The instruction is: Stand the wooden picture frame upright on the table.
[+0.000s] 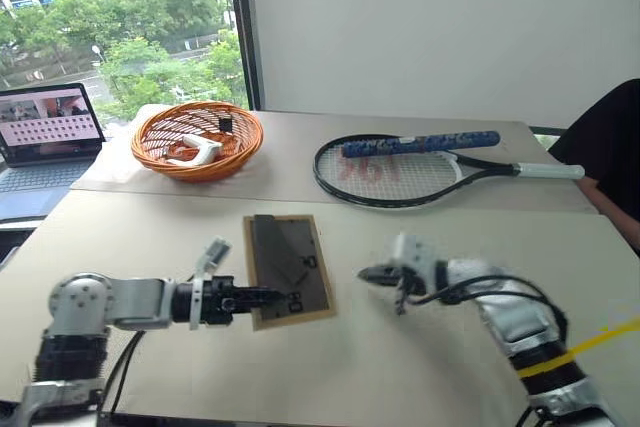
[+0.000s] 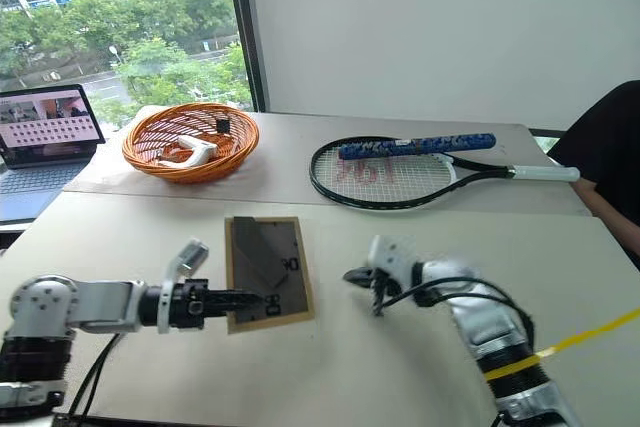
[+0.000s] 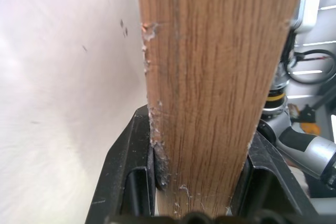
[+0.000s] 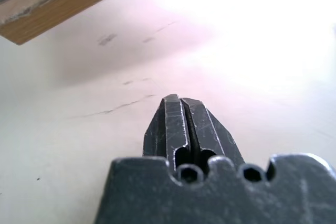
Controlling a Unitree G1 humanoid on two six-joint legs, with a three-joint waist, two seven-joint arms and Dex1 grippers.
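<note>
The picture side of the wooden picture frame (image 1: pixel 289 269) is hidden; only the dark grey backing, with its stand and clips, is seen, bordered by light wood. The frame is held near the middle of the table (image 1: pixel 420 347), back facing up, its left edge clamped in the left claw (image 1: pixel 272 298). In the left wrist view the oak grain is seen pinched between both fingers (image 3: pixel 128 177). The right claw (image 1: pixel 368 274), fingers together, is seen just right of the frame, apart from it.
</note>
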